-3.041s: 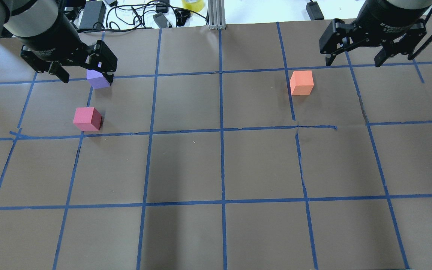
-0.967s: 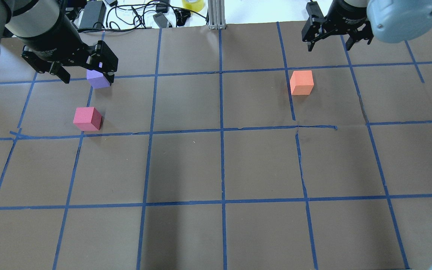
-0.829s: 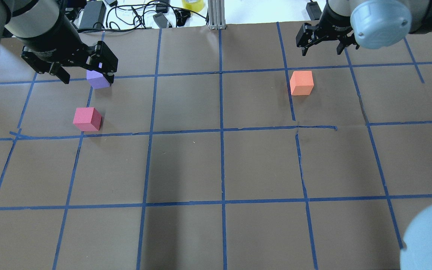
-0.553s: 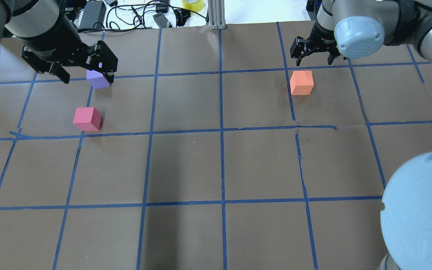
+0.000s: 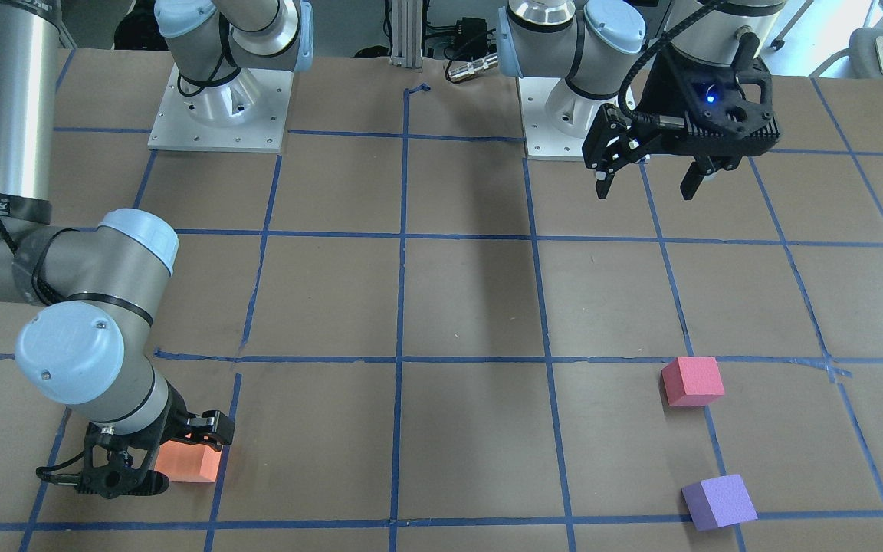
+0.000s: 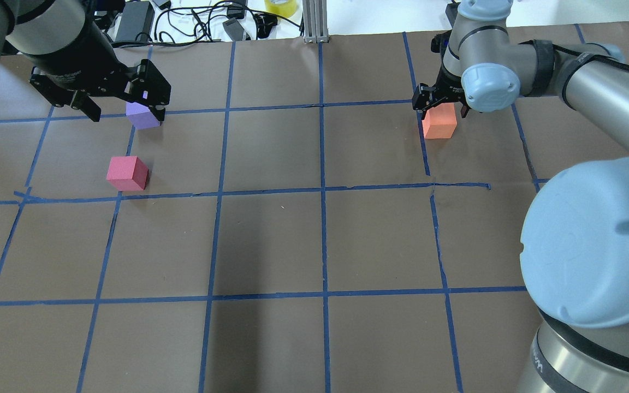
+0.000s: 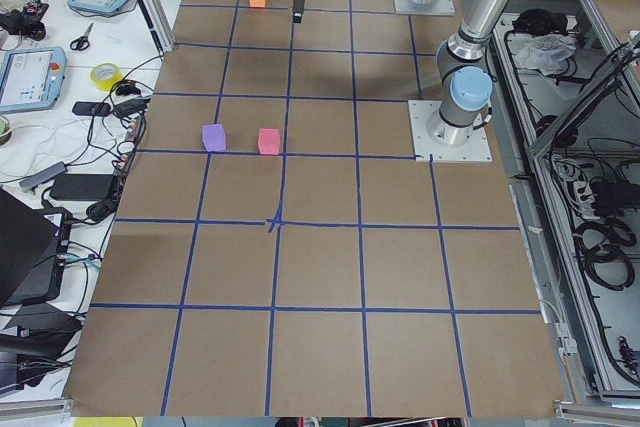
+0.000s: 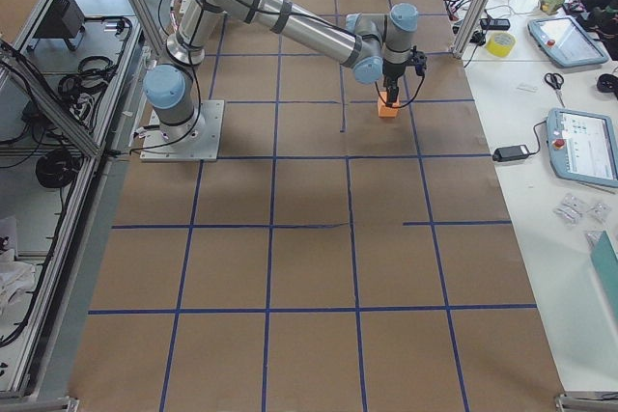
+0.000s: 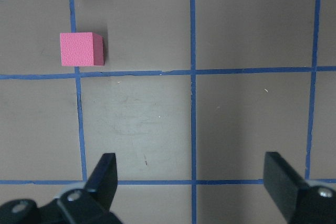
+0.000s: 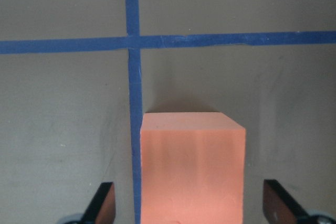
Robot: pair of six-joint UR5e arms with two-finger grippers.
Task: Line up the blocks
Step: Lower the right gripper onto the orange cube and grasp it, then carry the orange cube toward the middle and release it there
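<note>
The orange block [image 6: 439,121] sits at the far right of the table. My right gripper [image 6: 439,107] is low over it and open, one finger on each side. In the right wrist view the orange block [image 10: 192,169] lies between the fingertips [image 10: 102,203] with gaps on both sides. The purple block [image 6: 142,115] and the pinkish-red block [image 6: 127,173] sit at the far left. My left gripper [image 5: 645,184] is open and empty, held high and short of them. The left wrist view shows the pinkish-red block [image 9: 81,49] at upper left.
Cables, power adapters and a yellow tape roll [image 6: 280,6] lie beyond the table's far edge, beside an aluminium post [image 6: 314,22]. My right arm's elbow [image 6: 593,240] hangs over the near right of the table. Blue tape lines grid the brown surface.
My right arm has swung in from the far right and come down, so its open gripper now straddles the orange block. The left arm and all three blocks have not moved.
</note>
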